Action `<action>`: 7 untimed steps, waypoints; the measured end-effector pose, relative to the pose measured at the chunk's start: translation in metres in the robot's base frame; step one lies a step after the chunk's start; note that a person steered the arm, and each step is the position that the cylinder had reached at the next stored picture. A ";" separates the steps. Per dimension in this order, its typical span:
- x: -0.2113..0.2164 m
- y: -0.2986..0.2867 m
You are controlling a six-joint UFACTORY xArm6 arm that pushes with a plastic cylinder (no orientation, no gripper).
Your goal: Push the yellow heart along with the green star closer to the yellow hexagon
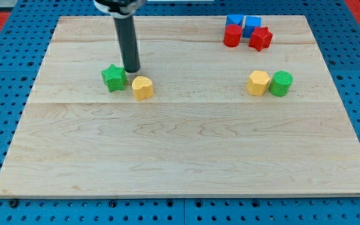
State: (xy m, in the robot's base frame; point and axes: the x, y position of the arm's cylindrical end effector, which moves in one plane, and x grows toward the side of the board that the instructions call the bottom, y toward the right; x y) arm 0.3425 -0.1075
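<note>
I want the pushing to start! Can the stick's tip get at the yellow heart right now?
Probably yes. My tip sits just above the yellow heart and beside the green star in the view, with nothing between them.

Arm cut off at the view's top — blue blocks partly hidden.

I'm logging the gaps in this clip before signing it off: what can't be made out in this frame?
Camera view, the only one:
- Arm: cut off by the view's top edge; only the dark rod and the lower part of its mount show.
- My tip: whether it touches the green star or yellow heart is unclear.
- Two blue blocks: partly hidden by the red cylinder and red star; shapes unclear.
</note>
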 end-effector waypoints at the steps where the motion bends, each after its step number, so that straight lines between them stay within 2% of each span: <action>1: -0.009 -0.008; 4: -0.011 -0.018; 5: -0.012 -0.052; 6: 0.011 -0.070; 7: 0.056 -0.027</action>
State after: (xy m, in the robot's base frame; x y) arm 0.3982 -0.1343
